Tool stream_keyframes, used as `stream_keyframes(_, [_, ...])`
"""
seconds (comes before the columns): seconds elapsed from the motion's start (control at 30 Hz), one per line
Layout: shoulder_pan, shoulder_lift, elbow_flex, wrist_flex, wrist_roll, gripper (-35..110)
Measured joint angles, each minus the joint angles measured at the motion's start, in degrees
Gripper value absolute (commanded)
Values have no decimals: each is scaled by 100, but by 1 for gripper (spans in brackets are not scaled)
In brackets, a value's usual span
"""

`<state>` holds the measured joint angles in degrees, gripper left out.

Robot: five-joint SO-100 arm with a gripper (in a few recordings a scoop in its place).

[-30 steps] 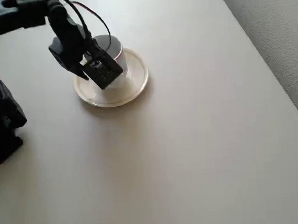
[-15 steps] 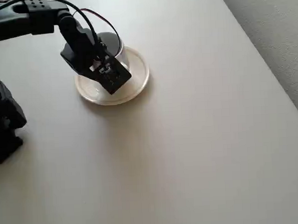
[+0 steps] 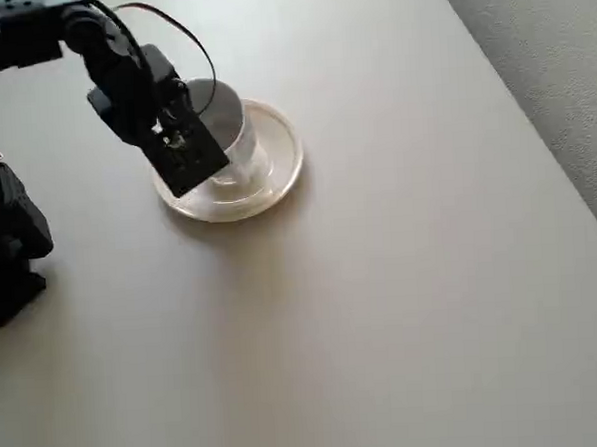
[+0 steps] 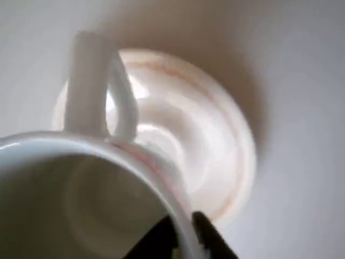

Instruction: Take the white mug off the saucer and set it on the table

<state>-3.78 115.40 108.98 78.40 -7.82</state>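
Black claw [image 4: 182,233] clenched on rim of small white ceramic mug [image 3: 223,117], tilted above cream round saucer [image 3: 281,169]. Advise: level it, clear the saucer edge, lower onto beige worktop [image 3: 383,299].

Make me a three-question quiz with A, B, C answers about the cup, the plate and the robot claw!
1. Where is the white mug?
A. over the saucer
B. at the table edge
C. on the floor

2. What colour is the arm?
A. yellow
B. black
C. red

3. What is the gripper doing?
A. hanging open far from everything
B. pinching the mug's rim
C. holding the saucer

Answers: 1 A, the overhead view shows it above the saucer; 2 B, the arm is black; 3 B, the wrist view shows fingers on either side of the rim.
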Motion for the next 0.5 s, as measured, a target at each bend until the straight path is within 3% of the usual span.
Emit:
stream_keyframes(0.27, [527,729,-879,844,-404,-2])
stream_keyframes(0.5, [1986,738,-879,747,-2030,-2])
